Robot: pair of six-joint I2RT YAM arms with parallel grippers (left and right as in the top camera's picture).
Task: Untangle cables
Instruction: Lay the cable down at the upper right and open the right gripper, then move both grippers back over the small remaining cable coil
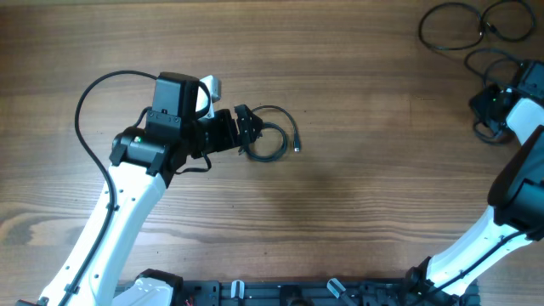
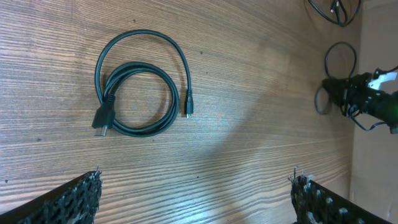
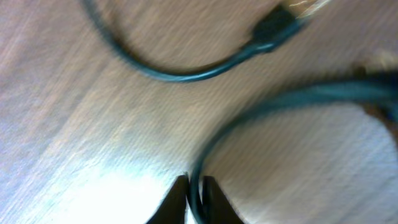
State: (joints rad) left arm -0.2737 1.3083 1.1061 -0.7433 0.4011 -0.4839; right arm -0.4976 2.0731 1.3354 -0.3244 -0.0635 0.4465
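The left gripper (image 1: 245,130) is hovering directly above the coiled cable (image 2: 101,119), and its fingers (image 2: 81,196) are standing wide apart with nothing between them. The coiled cable is lying flat on the table (image 1: 357,212) as a loose double loop, with both plugs showing and no other lead touching it. Well to the right of the coiled cable and further from the robot, the remaining tangle (image 1: 486,31) is lying in overlapping loops. At the near edge of that tangle, far right of the coiled cable, the right gripper (image 3: 194,198) is pinching one strand (image 3: 292,96) with its fingers drawn narrow. The right wrist view is blurred, so the depth of the grip cannot be determined. Judged from this state, one cable appears separated and the tangle is awaiting work. Hazards:

- If the right arm pulls along the strand, the whole tangle is likely to drag across the table or cinch tighter instead of releasing.
- If only the fingertips are holding, the strand may slip out under load.
- If the left gripper descends and closes, it may catch both turns of the coiled cable and pull the loop apart.
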